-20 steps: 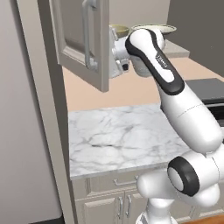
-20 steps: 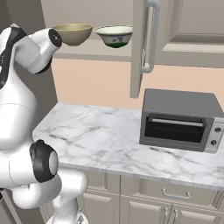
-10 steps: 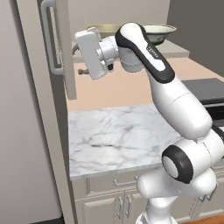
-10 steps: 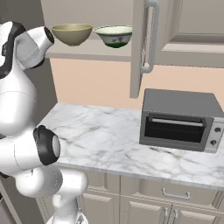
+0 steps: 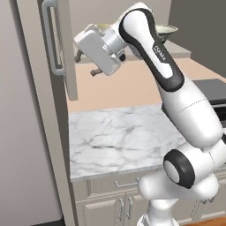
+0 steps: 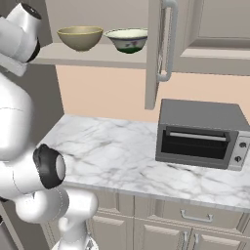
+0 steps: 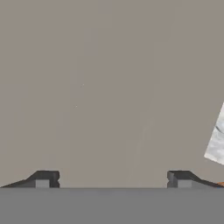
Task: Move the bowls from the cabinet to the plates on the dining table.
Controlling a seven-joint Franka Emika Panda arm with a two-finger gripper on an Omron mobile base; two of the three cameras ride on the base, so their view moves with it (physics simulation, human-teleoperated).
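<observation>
Two bowls stand side by side on the open cabinet shelf: a pale olive bowl on the left and a whitish bowl with a green lower outside beside it. In the left base view parts of both bowls show behind my arm. My gripper is held high, left of the shelf, next to the open left cabinet door. Its fingertips stand wide apart, open, with nothing between them, and face a flat grey-beige panel. The plates and the dining table are out of view.
A marble counter runs below the cabinet, with a grey toaster oven at its right. The right cabinet door hangs open with its bar handle facing out. Drawer fronts sit under the counter.
My hand has swung left, away from the bowls on the shelf, to the left cabinet door. That door stands wider open than a second ago. The bowls have not moved.
</observation>
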